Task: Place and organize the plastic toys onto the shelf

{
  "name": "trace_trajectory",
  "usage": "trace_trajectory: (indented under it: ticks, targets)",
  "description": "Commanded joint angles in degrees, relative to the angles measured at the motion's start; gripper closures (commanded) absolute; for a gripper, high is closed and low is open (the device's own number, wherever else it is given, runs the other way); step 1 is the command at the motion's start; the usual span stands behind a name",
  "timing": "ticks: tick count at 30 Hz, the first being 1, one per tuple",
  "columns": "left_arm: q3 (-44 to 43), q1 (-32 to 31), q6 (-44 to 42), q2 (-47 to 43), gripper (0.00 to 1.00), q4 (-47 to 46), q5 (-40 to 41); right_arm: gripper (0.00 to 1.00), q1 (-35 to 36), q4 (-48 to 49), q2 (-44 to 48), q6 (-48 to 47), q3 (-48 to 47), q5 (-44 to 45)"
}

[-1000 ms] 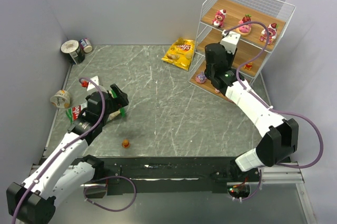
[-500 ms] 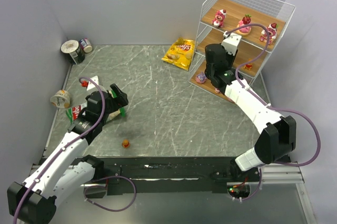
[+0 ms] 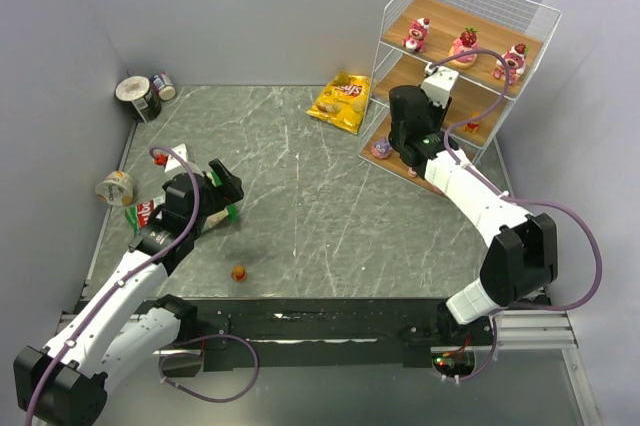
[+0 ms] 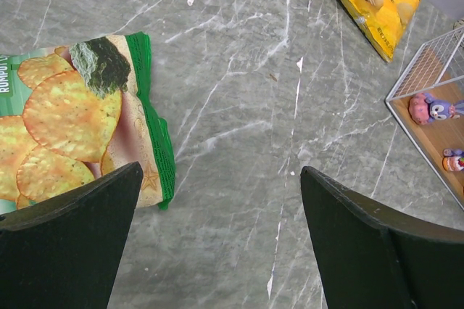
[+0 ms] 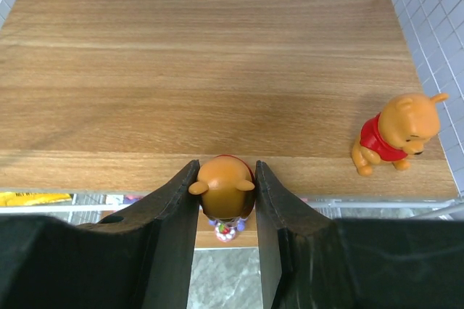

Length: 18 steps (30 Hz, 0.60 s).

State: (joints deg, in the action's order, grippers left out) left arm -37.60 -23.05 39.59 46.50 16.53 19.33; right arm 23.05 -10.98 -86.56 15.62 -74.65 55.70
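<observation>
The right gripper (image 5: 225, 178) is closed on an orange bear figurine (image 5: 225, 191) at bottom centre of the right wrist view, at the front edge of the middle board (image 5: 203, 69) of the shelf (image 3: 440, 18). A second orange bear (image 5: 395, 135) stands on that board at the right. The left gripper (image 4: 220, 178) hangs wide apart and empty over the table (image 4: 239, 69), with a green chip bag (image 4: 80, 128) at the left.

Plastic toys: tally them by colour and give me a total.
Pink-and-red toys: 3
Orange toys: 3, one of them held in the right gripper
Purple-pink toys: 2 in view, one of them cut off at the frame edge
Total: 8 in view
</observation>
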Motion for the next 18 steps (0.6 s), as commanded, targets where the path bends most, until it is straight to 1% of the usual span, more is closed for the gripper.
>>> trace_trajectory:
  ticks: [1, 13, 18]
  targets:
    - [-0.1, 0.37, -1.1, -0.01, 0.04, -2.47, -0.44, 1.0, -0.9, 4.12, -0.54, 0.73, 0.3, 2.3]
    - [-0.01, 0.55, -1.01, 0.35, 0.04, -2.65, -0.61, 1.0, -2.48, 4.48, -3.43, 1.17, -0.67, 2.57]
    - [-0.01, 0.72, -0.92, 0.52, 0.04, -2.56, -0.61, 0.95, -2.74, 3.87, -4.49, 2.4, -1.11, 3.1]
